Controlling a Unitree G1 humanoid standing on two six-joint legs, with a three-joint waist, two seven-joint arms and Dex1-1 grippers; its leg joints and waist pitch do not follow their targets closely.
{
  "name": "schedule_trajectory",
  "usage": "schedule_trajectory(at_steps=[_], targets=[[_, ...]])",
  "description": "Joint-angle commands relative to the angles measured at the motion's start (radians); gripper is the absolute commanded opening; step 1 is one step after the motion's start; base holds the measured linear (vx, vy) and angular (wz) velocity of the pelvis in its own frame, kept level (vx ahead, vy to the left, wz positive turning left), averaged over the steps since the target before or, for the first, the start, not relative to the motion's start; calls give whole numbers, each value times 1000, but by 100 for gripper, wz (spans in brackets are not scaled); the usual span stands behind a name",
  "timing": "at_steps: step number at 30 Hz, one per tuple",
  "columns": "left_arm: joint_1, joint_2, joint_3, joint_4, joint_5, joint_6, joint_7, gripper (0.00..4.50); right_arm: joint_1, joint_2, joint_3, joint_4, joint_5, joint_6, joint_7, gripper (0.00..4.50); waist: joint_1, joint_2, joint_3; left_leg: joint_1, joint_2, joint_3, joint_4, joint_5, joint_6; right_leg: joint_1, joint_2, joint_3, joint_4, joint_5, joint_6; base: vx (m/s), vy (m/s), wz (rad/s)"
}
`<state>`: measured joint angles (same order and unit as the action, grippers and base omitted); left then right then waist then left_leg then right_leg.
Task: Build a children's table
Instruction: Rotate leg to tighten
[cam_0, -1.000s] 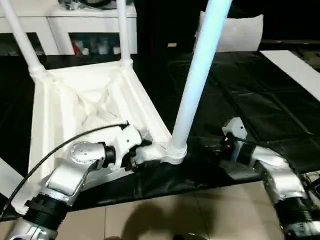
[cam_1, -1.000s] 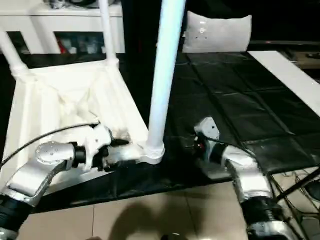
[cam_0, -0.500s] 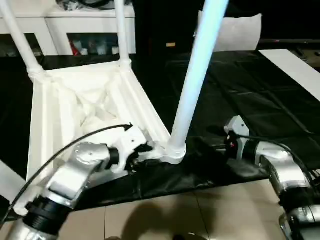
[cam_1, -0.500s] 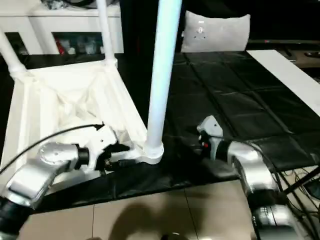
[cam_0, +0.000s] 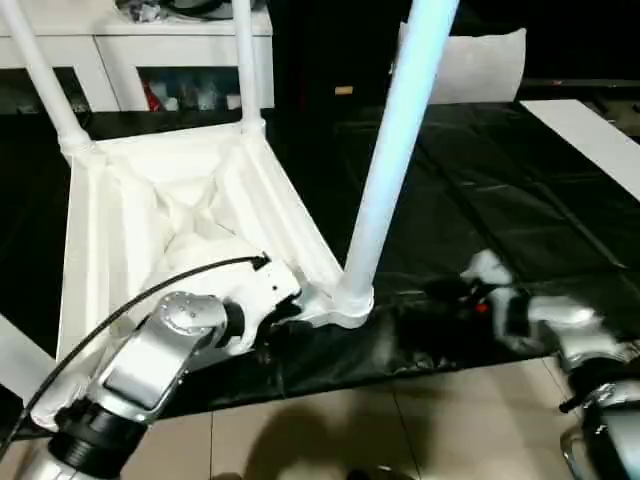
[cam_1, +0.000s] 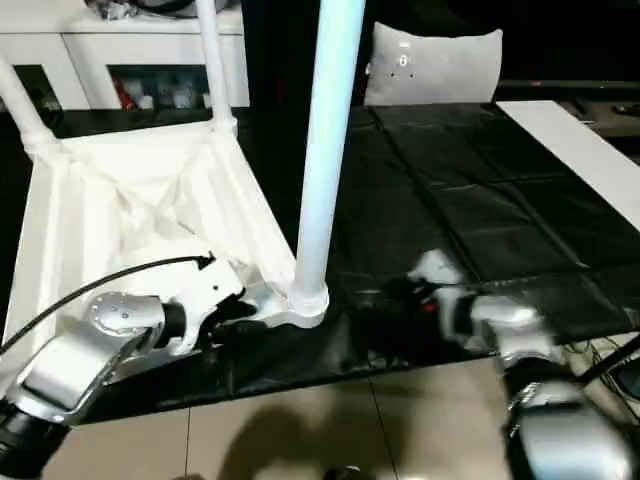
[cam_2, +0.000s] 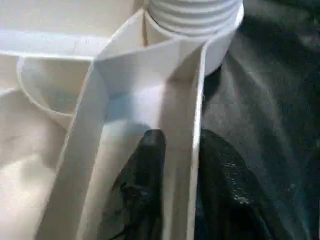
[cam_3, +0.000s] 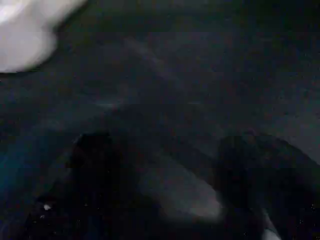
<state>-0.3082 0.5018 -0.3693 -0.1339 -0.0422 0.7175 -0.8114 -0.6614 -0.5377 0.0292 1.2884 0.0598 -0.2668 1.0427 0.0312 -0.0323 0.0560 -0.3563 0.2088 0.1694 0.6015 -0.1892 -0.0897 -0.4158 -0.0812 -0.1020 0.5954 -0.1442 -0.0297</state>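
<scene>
Looking down over our forearms, we see the tabletop (cam_0: 190, 215) lying upside down on the black mat (cam_0: 480, 210), ribbed underside up. Four legs stand in its corner sockets: the near leg (cam_0: 395, 140) rises from the near right socket (cam_0: 350, 300), another from the near left one, and two far legs (cam_0: 245, 60) stand at the back corners.

Our left claw (cam_2: 172, 165) now straddles the tabletop's outer edge wall (cam_2: 180, 150) just beside that near socket, one black finger (cam_2: 145, 170) inside the channel, the other outside against the mat. A second ago the fingers stood wider around the same spot; since then they have drawn in, and the wall now sits between them. Whether they press firmly on it we cannot tell, but they are closed onto the rim. The left wrist has also bent, so the silver forearm (cam_0: 150, 360) lies lower and nearer the picture's bottom edge than before.

Our right claw (cam_3: 165, 165) has its fingers spread wide and holds nothing, with only dark mat ahead. Over the last second the right arm (cam_0: 545, 315) has swung outward, away from the socket and toward the right edge of the view; it is blurred. A second ago it lay closer to the near leg.

The tabletop and legs have stayed put. Behind them stand a white cabinet (cam_0: 130, 50) and a pale cushion (cam_0: 480, 60).
</scene>
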Motion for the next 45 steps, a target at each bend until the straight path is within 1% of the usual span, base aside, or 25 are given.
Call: schedule_trajectory(at_steps=[1,3,4,6,8,11,14,16,20,23,24,26,28,30,32,33,34,35,36,37,39,41,42,43,45], targets=[[-6,2,-11,6,23,9,8,89,-7,-8,-9,29,-19,-10,-39,450,-3,7,-62,1,10,-1,-57,-316,59,50,-47,29,-96,-522,-154,0,0,0],[-7,1,-12,8,25,9,9,68,-7,-9,-10,36,-20,-13,-39,450,-6,6,-60,1,9,-2,-57,-335,60,49,-48,25,-101,-552,-139,0,0,0],[-9,1,-13,12,25,8,8,68,-19,-11,-13,43,-18,-15,-25,450,-5,13,-63,-1,8,-4,-57,-333,61,52,-49,24,-99,-556,-133,0,0,0],[-12,2,-14,19,21,3,8,68,-42,-9,-19,57,-25,-21,-3,450,-9,7,-63,-2,9,-4,-56,-333,67,50,-47,23,-99,-549,-136,0,0,0],[-12,3,-15,20,19,-2,6,31,-45,-4,-18,59,-28,-22,-4,450,-9,7,-62,-2,7,-3,-54,-333,73,49,-47,22,-101,-563,-132,0,0,0],[-15,1,-13,30,0,-31,-13,27,-55,57,-3,70,-69,-34,-43,450,-13,12,-62,-4,8,-6,-55,-340,69,48,-50,18,-103,-581,-126,0,0,0],[-15,3,-15,36,1,-33,-21,6,-59,72,2,80,-92,-28,-84,450,-19,14,-67,-2,13,-7,-57,-323,65,49,-53,22,-95,-516,-151,0,0,0],[-16,3,-14,39,1,-35,-22,6,-60,72,2,82,-96,-25,-96,450,-23,17,-68,-10,14,-6,-60,-306,73,55,-51,23,-84,-466,-174,0,0,0],[-21,16,-18,67,6,-72,-35,6,-76,79,-22,67,-76,-68,3,450,-24,18,-68,-12,15,-5,-58,-308,81,55,-54,23,-85,-464,-180,0,0,0],[-29,29,-23,98,19,-107,-43,6,-78,82,-32,67,-80,-74,-4,450,-24,17,-66,-11,13,-5,-58,-318,84,52,-55,22,-91,-500,-165,0,0,0],[-38,38,-27,135,35,-137,-45,6,-78,82,-35,67,-81,-77,-13,450,-24,15,-66,-10,12,-5,-58,-316,83,52,-55,22,-91,-509,-161,0,0,0],[-53,50,-32,191,56,-188,-48,6,-78,82,-39,67,-84,-78,-37,450,-23,18,-66,-6,9,-3,-56,-324,80,48,-54,20,-95,-540,-147,0,0,0],[-88,68,-37,298,85,-315,-61,6,-78,81,-47,66,-84,-85,-81,450,-25,18,-64,-5,6,-4,-54,-344,73,45,-54,13,-105,-594,-116,0,0,0],[-128,69,-27,379,83,-482,-91,6,-74,84,-89,65,-55,-110,-124,450,-26,23,-63,-2,2,-7,-51,-360,65,44,-57,7,-116,-643,-85,0,0,0],[-137,64,-22,396,69,-529,-113,6,-73,87,-108,64,-43,-117,-133,450,-27,21,-67,-2,3,-9,-52,-360,59,46,-58,5,-114,-644,-71,0,0,0],[-146,56,-20,409,58,-546,-129,6,2,102,-111,-248,63,-50,-30,450,-27,20,-62,-4,0,-6,-54,-360,68,47,-52,4,-119,-644,-63,0,0,0],[-159,45,-19,434,49,-572,-143,6,88,112,-106,-585,153,54,12,450,-20,17,-60,-2,2,-5,-61,-353,79,48,-45,10,-120,-619,-33,0,0,0],[-161,43,-19,440,48,-578,-145,6,103,114,-104,-643,167,73,17,450,-15,13,-57,-6,2,-7,-66,-341,85,52,-39,14,-117,-603,-11,0,0,0],[-183,27,-36,490,55,-620,-152,6,133,122,-109,-796,187,128,-34,450,-20,11,-64,-16,7,-12,-70,-328,85,55,-44,11,-103,-599,-10,0,0,0],[-189,24,-44,504,58,-637,-157,6,126,125,-113,-792,185,127,-47,450,-13,15,-66,-4,2,-8,-63,-319,74,43,-49,11,-112,-638,4,0,0,0],[-200,14,-60,533,65,-667,-165,6,111,131,-122,-773,182,126,-74,450,-10,20,-63,7,2,-4,-59,-311,70,32,-55,12,-122,-662,-23,0,0,0],[-215,-7,-77,583,72,-729,-182,6,89,138,-133,-742,179,120,-103,450,-2,25,-61,9,3,-2,-60,-313,62,31,-57,11,-126,-668,-27,0,0,0],[-220,-18,-82,604,74,-753,-192,6,82,142,-136,-734,182,122,-107,450,4,24,-62,16,2,0,-59,-321,62,29,-57,11,-132,-666,-29,0,0,0],[-222,-27,-88,616,74,-772,-204,6,79,144,-136,-732,187,123,-104,450,9,25,-64,15,5,0,-63,-316,63,34,-59,12,-127,-639,-39,0,0,0],[-218,-38,-89,619,70,-783,-226,6,104,142,-129,-796,202,167,-99,450,12,24,-66,5,10,-3,-71,-296,67,45,-59,16,-117,-588,-50,0,0,0]])
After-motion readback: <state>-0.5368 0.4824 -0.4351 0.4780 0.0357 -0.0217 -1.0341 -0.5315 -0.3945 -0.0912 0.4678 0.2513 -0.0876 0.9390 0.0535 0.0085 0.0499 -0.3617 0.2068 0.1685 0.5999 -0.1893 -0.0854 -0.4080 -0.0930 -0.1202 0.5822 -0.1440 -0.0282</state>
